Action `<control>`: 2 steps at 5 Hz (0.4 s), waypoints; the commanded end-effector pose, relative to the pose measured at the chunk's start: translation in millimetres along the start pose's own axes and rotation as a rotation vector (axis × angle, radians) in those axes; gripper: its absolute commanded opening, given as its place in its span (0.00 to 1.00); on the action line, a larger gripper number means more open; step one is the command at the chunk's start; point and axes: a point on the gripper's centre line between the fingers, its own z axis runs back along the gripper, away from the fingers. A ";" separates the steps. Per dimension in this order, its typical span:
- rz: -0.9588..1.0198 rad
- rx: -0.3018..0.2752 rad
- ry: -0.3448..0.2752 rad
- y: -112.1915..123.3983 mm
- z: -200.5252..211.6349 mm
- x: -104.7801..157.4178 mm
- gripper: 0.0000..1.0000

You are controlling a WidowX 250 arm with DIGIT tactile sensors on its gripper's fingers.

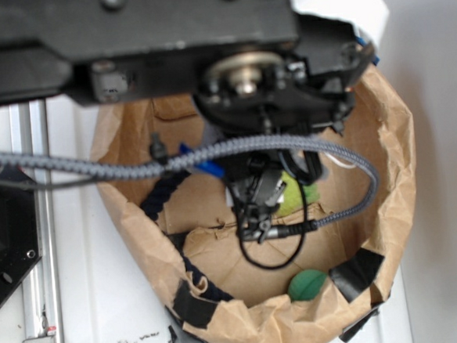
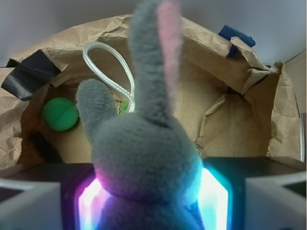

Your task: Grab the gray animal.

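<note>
The gray animal [image 2: 146,163] sits between the jaws, which pinch it at the glowing pads [image 2: 213,196], ear up, above the paper bag [image 2: 240,115]. The hold looks like soft plush only, so it could slip out on a quick lift. Its hanging loop [image 2: 111,67] might also snag. A green ball [image 2: 60,114] lies at the bag's front.
</note>
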 end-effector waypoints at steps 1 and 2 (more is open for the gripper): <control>0.006 0.009 -0.046 10.8 12.8 2.9 0.00; 0.007 0.006 -0.046 10.9 13.0 2.8 0.00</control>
